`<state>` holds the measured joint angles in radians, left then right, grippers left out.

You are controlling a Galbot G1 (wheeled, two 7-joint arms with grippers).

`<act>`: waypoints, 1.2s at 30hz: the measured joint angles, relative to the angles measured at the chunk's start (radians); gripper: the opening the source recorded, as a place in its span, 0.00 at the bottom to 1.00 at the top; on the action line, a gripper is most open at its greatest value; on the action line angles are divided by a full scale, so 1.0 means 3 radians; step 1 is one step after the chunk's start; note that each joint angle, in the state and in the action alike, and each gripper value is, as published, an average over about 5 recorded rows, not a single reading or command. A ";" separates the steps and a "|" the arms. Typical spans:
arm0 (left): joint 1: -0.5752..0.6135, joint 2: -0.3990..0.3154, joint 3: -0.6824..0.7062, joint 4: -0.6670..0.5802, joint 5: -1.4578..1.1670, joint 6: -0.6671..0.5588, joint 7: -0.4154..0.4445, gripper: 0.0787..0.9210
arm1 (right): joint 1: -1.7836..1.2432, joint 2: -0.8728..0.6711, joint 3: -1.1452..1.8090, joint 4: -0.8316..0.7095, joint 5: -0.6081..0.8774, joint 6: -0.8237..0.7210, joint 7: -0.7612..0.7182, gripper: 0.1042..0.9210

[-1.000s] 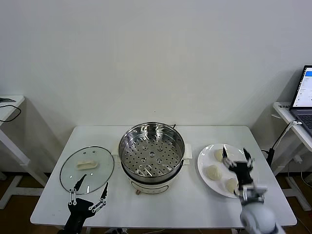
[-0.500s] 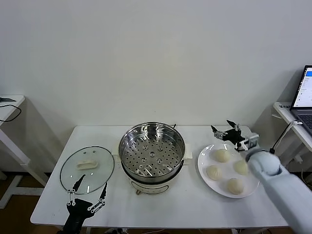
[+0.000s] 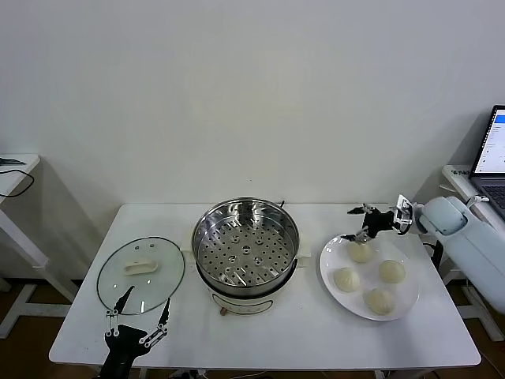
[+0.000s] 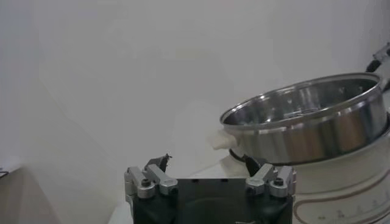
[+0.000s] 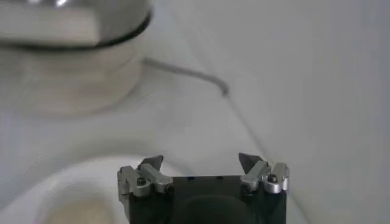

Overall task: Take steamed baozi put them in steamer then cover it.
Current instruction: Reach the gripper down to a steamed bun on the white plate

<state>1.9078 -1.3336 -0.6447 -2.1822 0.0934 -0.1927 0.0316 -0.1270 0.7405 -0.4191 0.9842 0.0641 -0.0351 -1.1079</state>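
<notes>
**Head view: all four buns on the plate, steamer waiting, lid off**

Head view tells us the job has barely begun. The steamer [image 3: 246,246] sits mid-table, its perforated tray bare, not a single bun inside. Off to its right, the white plate [image 3: 330,278] carries all four steamed baozi [image 3: 361,253], one at the back, two in the middle row, one at the front. So nothing loaded yet, by the look of it.

And there is the right gripper [image 3: 364,223], reaching in from the right side, fingers spread apart and holding nothing, poised just over the back edge of the plate near the rearmost bun. The right wrist view backs that up: jaws parted, the plate's rim and a pale bun below them, the steamer's white base farther off. I'd call this the approach to the first pick.

Over on the left, the cover [image 3: 140,274] lies flat on the table beside the steamer, its cream handle facing up. The left gripper [image 3: 137,317] hangs at the near table edge just in front of that lid, jaws wide, empty, apparently waiting its turn.

Tally, as I judge it: zero of four buns moved, lid not on. Four transfers and the covering remain.
</notes>
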 measured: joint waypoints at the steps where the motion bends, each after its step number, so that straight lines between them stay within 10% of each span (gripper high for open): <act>1: 0.0006 -0.0006 -0.0004 -0.0004 0.0002 -0.0002 -0.0001 0.88 | 0.0043 0.0033 -0.0037 -0.0056 -0.0096 0.0025 -0.0066 0.88; 36: 0.0059 -0.0066 -0.0004 0.0045 0.0056 -0.0057 -0.0037 0.88 | 0.0331 0.0765 -0.0376 -0.0966 -0.1398 0.0393 -0.0283 0.75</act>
<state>1.9256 -1.3534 -0.6460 -2.1687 0.1102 -0.2100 0.0205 -0.0279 0.9701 -0.5318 0.6944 -0.3554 0.0827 -1.1927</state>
